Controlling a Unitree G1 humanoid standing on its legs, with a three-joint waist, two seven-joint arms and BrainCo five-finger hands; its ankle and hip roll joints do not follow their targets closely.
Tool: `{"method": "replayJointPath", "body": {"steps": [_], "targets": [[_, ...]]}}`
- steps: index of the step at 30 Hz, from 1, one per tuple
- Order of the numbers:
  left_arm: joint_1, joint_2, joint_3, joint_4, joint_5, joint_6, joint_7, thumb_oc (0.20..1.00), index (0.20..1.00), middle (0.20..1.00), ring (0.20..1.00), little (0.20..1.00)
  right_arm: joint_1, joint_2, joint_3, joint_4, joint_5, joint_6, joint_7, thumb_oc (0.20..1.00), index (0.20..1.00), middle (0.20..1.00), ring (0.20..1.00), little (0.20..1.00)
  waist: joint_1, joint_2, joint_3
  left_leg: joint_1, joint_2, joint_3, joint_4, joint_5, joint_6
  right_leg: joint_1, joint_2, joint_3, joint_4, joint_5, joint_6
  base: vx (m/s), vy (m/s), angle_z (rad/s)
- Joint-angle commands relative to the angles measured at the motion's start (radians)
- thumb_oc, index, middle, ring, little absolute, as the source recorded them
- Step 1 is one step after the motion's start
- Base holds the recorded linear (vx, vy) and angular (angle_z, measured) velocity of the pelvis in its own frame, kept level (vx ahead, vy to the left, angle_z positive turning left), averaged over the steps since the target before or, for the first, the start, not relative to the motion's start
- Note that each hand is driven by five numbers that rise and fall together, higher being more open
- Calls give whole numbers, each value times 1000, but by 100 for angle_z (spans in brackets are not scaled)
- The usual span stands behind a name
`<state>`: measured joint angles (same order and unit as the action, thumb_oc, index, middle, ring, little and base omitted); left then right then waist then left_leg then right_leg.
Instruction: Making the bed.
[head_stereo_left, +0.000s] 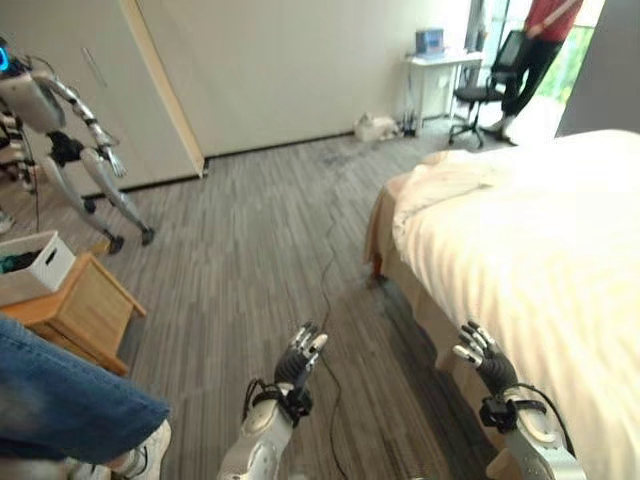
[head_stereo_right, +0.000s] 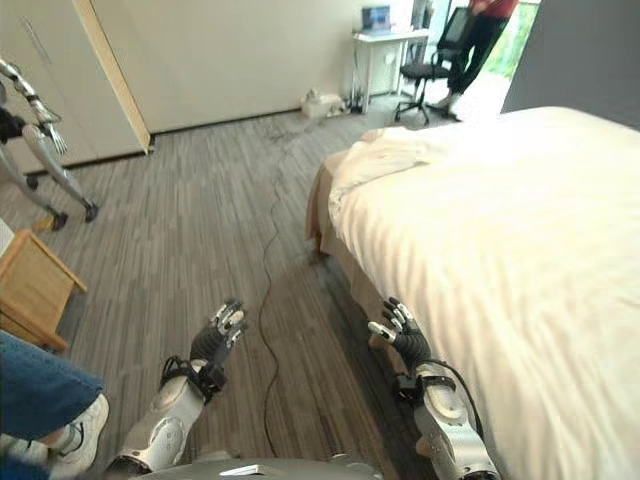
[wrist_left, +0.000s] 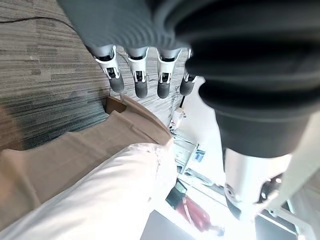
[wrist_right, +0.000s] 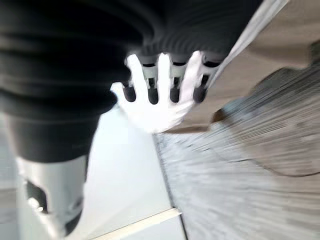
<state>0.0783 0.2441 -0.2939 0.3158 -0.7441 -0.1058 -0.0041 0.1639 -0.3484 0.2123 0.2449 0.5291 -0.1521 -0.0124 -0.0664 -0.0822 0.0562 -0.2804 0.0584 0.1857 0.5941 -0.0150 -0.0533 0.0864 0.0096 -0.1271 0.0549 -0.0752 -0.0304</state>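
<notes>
1. Left eye view: the bed (head_stereo_left: 540, 260) stands to the robot's right, its cream duvet (head_stereo_left: 520, 230) rumpled and folded back at the far corner. The left hand (head_stereo_left: 300, 358) hangs over the carpet, well apart from the bed, fingers relaxed and holding nothing. The right hand (head_stereo_left: 482, 352) hovers just beside the bed's near edge, also released and empty. A person (head_stereo_left: 535, 40) stands by a desk (head_stereo_left: 440, 65) and office chair (head_stereo_left: 480, 90); another robot (head_stereo_left: 60, 130) and a wooden side table (head_stereo_left: 75, 305) stand to the left.
2. Right eye view: the same layout; the right hand is near the duvet's side but apart from it.
3. Left wrist view: straight fingers (wrist_left: 141, 80) point towards the bed's corner.
4. Right wrist view: fingers (wrist_right: 152, 85) extended, grasping nothing.
5. Judgement: the robot is approaching; it should close in squarely, then take the duvet edge with both hands and pull evenly.
</notes>
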Motion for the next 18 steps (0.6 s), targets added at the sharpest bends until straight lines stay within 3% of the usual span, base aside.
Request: {"method": "replayJointPath", "body": {"steps": [1,4,6,7,9,10,13,18], "targets": [[-103,3,6,-45,-7,-57,-8,1000,1000,1000,1000,1000,-6,-30,-1,-107,7,-58,6,1000,1000,1000,1000,1000,-21,41,62,162,-7,-96,-290,6,-3,24,-38,72,-52,58,85,548,189,-54],[-106,16,12,-61,11,-64,-17,1000,1000,1000,1000,1000,3,-26,4,-116,-2,-51,20,1000,1000,1000,1000,1000,-20,53,55,206,-30,-205,-460,57,-23,35,-23,171,-42,52,94,387,126,-83],[-109,23,14,-63,27,-64,-21,1000,1000,1000,1000,1000,9,-25,1,-114,-8,-48,26,1000,1000,1000,1000,1000,-27,53,51,219,-30,-211,-473,58,-24,30,-20,197,-34,53,98,208,68,-129],[-114,27,16,-62,36,-63,-23,1000,1000,1000,1000,1000,16,-24,-3,-109,-16,-44,35,1000,1000,1000,1000,1000,-37,53,46,233,-30,-202,-478,50,-20,23,-16,220,-25,54,101,249,145,-130],[-141,31,4,-65,47,-64,-41,1000,1000,1000,1000,1000,51,-16,-35,-93,-29,-38,32,1000,1000,1000,1000,1000,-69,61,27,299,-16,-119,-548,34,-2,23,-14,275,-21,42,116,342,258,-114],[-146,34,5,-68,45,-66,-43,1000,1000,1000,1000,1000,61,-11,-46,-88,-28,-35,31,1000,1000,1000,1000,1000,-82,66,20,318,-20,-115,-582,35,8,10,-12,297,-5,46,126,226,234,-80],[-145,33,11,-102,34,-82,-33,1000,1000,1000,1000,1000,59,13,-44,-57,-37,-32,24,1000,1000,1000,1000,1000,-90,63,18,341,-33,-68,-624,32,29,-16,-19,357,0,73,160,142,204,-107],[-182,27,-5,-94,39,-100,-7,1000,1000,1000,1000,1000,48,26,27,-84,6,-28,63,1000,1000,1000,1000,1000,-84,66,8,320,-62,-41,-673,30,45,-53,-41,390,-52,89,189,-10,147,-47]]}}
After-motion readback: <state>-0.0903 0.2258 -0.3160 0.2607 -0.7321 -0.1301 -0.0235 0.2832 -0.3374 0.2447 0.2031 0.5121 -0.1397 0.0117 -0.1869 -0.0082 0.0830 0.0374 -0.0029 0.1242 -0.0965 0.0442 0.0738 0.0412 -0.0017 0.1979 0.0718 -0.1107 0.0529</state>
